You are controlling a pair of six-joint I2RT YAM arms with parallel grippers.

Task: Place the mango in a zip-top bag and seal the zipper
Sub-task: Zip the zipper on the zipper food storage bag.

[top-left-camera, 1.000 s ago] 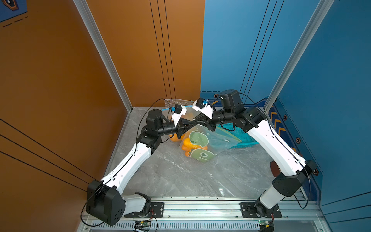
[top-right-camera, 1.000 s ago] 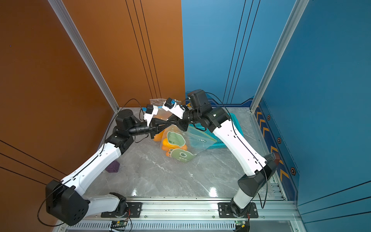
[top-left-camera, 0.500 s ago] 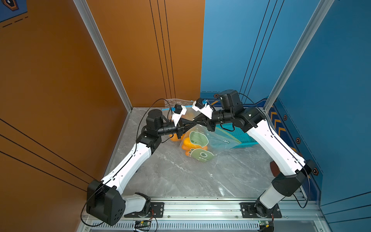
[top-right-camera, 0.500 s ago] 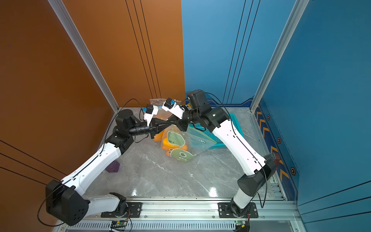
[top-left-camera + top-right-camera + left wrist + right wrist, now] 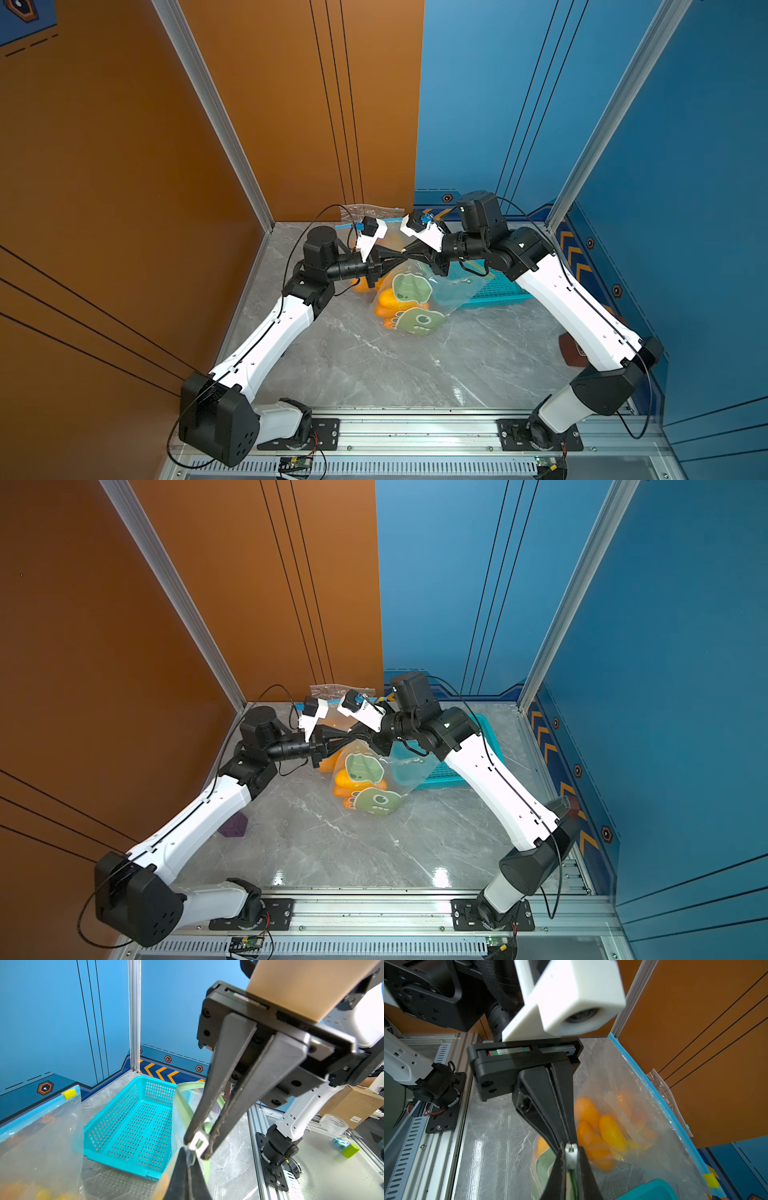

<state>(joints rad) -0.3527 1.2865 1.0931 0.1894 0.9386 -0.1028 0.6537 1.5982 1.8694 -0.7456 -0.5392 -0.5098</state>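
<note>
The left gripper (image 5: 401, 261), fingers (image 5: 550, 1105) clamped shut on the zip-top bag (image 5: 415, 322) beside its slider (image 5: 198, 1144), should anchor firmly. The right gripper (image 5: 410, 258), fingers (image 5: 228, 1084) nipped onto that slider, should draw it straight along a taut track. The mangoes (image 5: 386, 298) lie inside the bag, which rests on the worktop (image 5: 374, 365).
</note>
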